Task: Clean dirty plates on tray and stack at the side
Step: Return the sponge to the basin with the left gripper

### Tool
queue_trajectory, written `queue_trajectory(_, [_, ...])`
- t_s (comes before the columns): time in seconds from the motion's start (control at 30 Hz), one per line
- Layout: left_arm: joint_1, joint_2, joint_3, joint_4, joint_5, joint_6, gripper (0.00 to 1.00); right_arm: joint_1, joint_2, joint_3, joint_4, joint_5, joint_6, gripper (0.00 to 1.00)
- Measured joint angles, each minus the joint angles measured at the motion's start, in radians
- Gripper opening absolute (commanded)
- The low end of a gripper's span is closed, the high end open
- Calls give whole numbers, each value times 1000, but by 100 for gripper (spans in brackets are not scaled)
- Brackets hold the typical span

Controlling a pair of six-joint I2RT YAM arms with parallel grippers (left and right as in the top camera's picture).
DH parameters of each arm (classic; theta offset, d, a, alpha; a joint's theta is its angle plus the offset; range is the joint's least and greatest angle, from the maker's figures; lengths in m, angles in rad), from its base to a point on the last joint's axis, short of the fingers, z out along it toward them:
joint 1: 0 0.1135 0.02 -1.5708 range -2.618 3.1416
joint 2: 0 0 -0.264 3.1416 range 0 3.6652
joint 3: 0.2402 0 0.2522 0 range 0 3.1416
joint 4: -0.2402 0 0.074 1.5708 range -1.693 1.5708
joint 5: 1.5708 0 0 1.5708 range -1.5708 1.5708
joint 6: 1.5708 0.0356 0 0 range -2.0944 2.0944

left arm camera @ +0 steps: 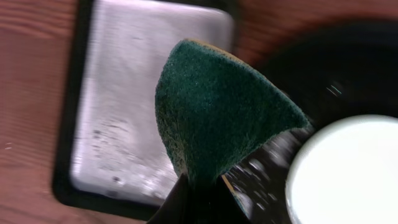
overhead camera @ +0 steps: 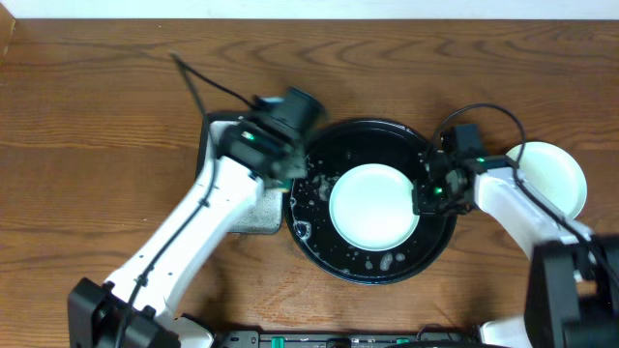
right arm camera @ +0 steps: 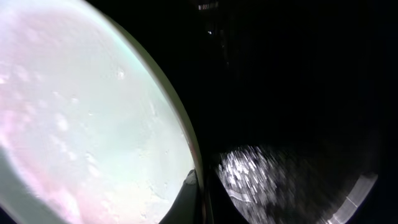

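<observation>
Centre of the overhead view: one pale plate (overhead camera: 374,205) lies flat in the black tray (overhead camera: 372,269), whose floor is beaded with water and suds. A second plate (overhead camera: 553,177) sits on the table at the right of the frame, off the tray. I cannot tell whether another lies beneath it.

My left gripper (left arm camera: 200,190) is clenched on a green sponge (left arm camera: 217,118), which is folded into a cone. It hangs over the gap between the grey metal tray (left arm camera: 137,93) at left and the black tray's rim. My right gripper (overhead camera: 428,190) sits at the plate's right edge. In its wrist view two dark fingers meet the rim at the bottom, one on each side, and I cannot tell whether the jaws have closed on it.

I judge the plate stiff, light, breakable, and slick while wet. The raised rim is the only place to pinch it, and a shallow bite there could slip. The sponge is soft and will give under pressure.

The left arm covers much of the metal tray from above, and its gripper there is blurred. The right wrist view is mostly black. From above I can make out no smear on the plate.
</observation>
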Motion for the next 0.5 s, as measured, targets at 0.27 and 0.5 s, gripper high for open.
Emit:
queue_trajectory(0.27, [208,13,-222,155,128,98,43,112,-285,0,-103,171,33,1])
queue_trajectory(0.5, [298,8,-270,158,262,129,49,276,-366,0,-174,432,101,1])
